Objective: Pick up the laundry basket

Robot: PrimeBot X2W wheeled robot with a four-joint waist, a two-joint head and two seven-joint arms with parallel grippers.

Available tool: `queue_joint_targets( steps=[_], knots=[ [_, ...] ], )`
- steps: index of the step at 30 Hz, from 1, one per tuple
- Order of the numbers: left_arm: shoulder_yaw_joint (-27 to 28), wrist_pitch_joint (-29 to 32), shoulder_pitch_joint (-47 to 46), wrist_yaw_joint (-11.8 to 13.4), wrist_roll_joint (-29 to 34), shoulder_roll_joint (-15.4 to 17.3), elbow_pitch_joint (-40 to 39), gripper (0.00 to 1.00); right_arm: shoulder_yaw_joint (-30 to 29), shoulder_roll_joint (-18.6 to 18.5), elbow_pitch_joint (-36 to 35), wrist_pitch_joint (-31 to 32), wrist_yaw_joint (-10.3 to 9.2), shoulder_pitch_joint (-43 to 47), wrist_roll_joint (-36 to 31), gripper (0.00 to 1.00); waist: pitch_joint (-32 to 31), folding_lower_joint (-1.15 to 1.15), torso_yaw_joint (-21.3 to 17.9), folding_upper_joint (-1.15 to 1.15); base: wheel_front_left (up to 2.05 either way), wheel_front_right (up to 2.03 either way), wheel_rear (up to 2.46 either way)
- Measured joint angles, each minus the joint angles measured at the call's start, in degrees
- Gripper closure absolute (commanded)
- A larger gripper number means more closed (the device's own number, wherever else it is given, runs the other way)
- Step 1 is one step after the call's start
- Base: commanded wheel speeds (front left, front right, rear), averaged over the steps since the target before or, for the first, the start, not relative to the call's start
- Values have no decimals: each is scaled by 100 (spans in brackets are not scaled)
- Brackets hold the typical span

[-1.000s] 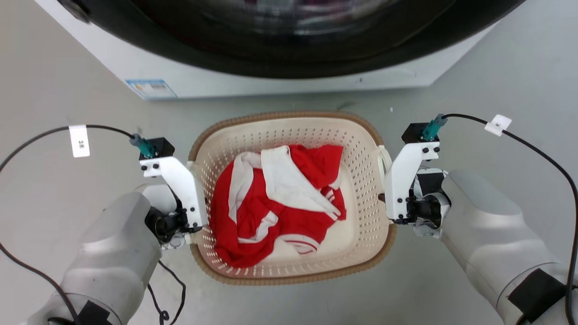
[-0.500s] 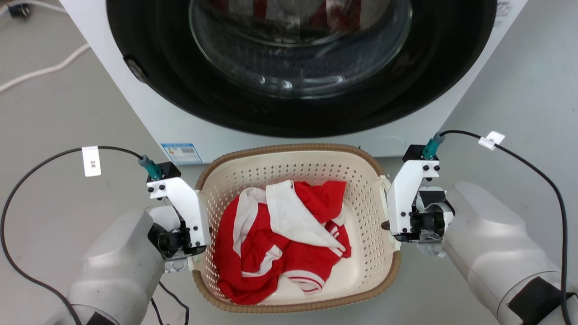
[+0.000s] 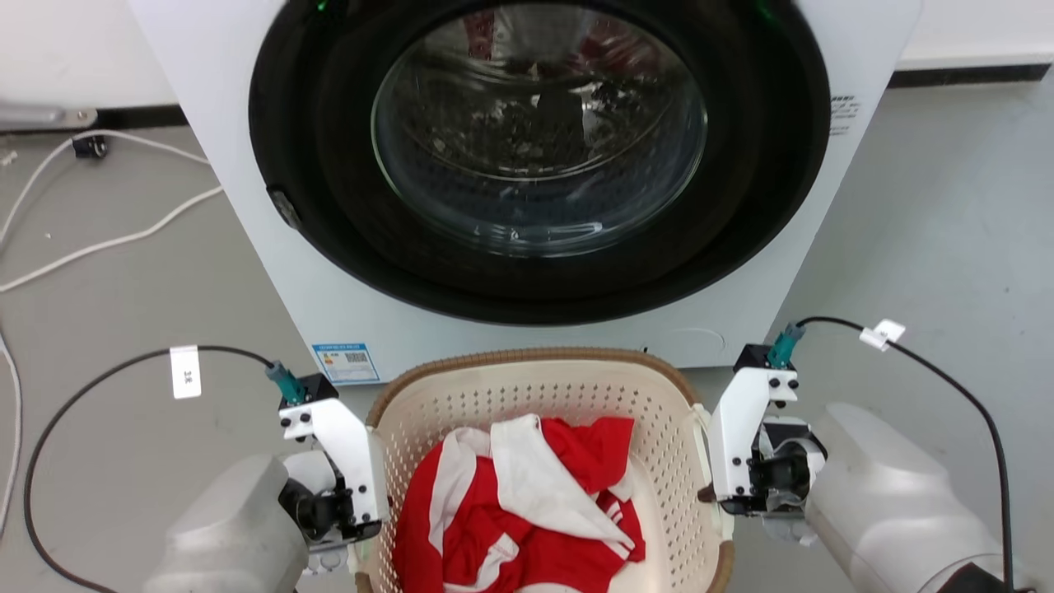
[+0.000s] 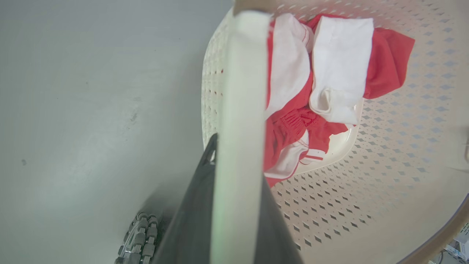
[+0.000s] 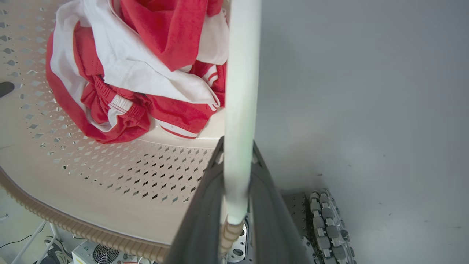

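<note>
My left fingers point(image 4: 194, 220): pinching one handle point(image 4: 242, 110) of the laundry basket point(image 3: 527, 356).
My right fingers point(image 5: 273, 220): pinching the other handle point(image 5: 240, 91).
Lift: raise both together, level (clothes point(image 3: 527, 511) may slide).

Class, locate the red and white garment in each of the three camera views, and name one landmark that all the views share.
Head view: garment at bottom centre, inside the laundry basket.
Left wrist view: garment at upper middle to right, right of the pale handle.
Right wrist view: garment at upper left, left of the pale handle.
Shared landmark: the basket's perforated wall.
</note>
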Motion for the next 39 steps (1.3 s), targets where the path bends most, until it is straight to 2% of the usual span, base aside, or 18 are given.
queue_joint_targets(
  steps=[9,39],
  knots=[
    [-57,92,306,1,-165,-52,26,100,3,-10,18,118,0,343,109,100,-400,0,9,0,0,0,0],
    [-208,-8,382,1,-370,-38,56,100,246,-20,27,56,0,387,453,100,-410,2,128,0,0,0,0]
  ],
)
